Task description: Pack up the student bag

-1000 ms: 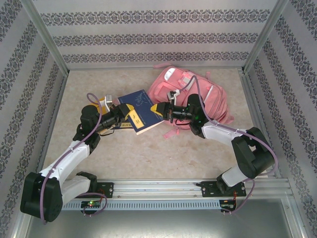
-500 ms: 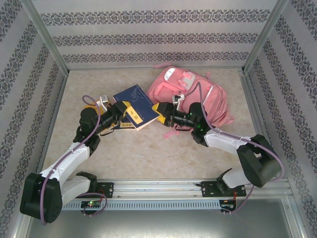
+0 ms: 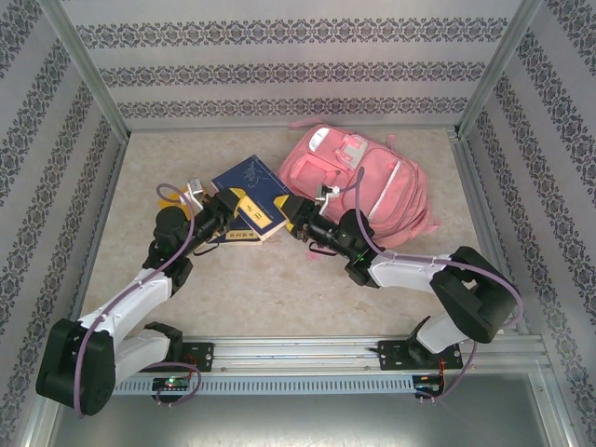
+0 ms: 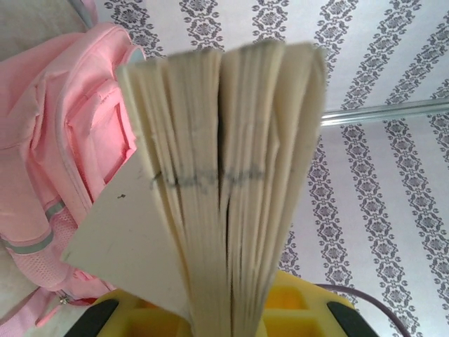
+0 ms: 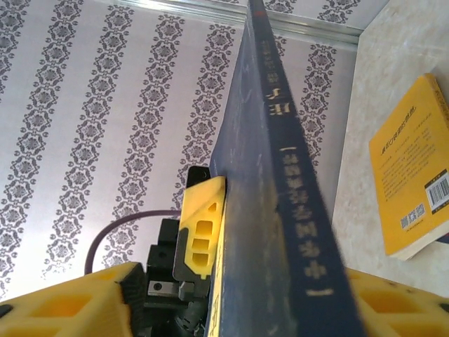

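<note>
The student bag (image 3: 372, 182), pink with white trim, lies flat at the back right; its side also shows in the left wrist view (image 4: 56, 140). A dark blue book (image 3: 248, 180) is held up off the table, left of the bag. My left gripper (image 3: 235, 207) is shut on the book's page edge (image 4: 224, 175), with the pages fanned out above its yellow fingers. My right gripper (image 3: 291, 212) is open and straddles the book's spine (image 5: 273, 140). Its left finger (image 5: 70, 302) stands apart from the cover, and the left gripper's finger (image 5: 200, 225) presses the far cover.
A yellow book (image 5: 414, 189) lies flat on the beige table (image 3: 279, 298) left of the blue one. Patterned walls with metal posts close in the back and both sides. Both arms reach to the middle of the table from the near rail (image 3: 307, 349).
My right gripper has let go of the book's corner, opened, and moved left onto the spine. The blue book has shifted a little left and back in my left gripper.
</note>
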You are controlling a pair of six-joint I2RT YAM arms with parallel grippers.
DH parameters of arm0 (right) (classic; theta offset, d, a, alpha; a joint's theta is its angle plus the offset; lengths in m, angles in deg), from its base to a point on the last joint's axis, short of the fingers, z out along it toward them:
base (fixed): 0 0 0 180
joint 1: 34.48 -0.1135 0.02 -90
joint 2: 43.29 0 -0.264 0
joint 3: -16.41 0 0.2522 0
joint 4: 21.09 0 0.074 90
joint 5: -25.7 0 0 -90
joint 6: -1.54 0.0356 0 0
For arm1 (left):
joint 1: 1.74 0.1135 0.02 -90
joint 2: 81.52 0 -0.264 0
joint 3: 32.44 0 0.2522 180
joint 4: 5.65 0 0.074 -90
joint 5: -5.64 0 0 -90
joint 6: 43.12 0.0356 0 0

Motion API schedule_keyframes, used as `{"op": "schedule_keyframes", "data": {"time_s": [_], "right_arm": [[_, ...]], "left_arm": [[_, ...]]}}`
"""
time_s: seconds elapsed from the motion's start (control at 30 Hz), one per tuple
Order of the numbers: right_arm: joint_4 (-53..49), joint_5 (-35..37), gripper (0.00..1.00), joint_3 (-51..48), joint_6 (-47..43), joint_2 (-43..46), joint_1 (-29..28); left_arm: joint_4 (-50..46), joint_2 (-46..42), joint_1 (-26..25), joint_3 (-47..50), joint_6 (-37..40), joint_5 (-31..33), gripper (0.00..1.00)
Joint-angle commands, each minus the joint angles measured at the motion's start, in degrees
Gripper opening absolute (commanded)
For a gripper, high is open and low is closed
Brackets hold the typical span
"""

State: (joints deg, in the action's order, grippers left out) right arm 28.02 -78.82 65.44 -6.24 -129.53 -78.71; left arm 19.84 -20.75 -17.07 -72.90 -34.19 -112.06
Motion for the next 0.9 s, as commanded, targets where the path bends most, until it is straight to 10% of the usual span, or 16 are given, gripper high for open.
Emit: {"op": "schedule_keyframes", "data": {"time_s": [0.0,0.6,0.87], "right_arm": [[2.95,5.84,0.58,1.61,-2.66,0.51,-1.96],[2.32,9.96,0.37,5.65,-0.48,-4.08,-3.67],[-1.80,11.20,0.10,4.46,-2.20,-2.28,-3.73]], "left_arm": [[2.99,-1.92,-0.83,0.32,0.58,2.33,0.00],[1.72,-1.52,-3.94,0.61,2.61,6.12,0.00],[-2.17,-2.17,-4.04,-0.28,4.84,6.15,0.12]]}}
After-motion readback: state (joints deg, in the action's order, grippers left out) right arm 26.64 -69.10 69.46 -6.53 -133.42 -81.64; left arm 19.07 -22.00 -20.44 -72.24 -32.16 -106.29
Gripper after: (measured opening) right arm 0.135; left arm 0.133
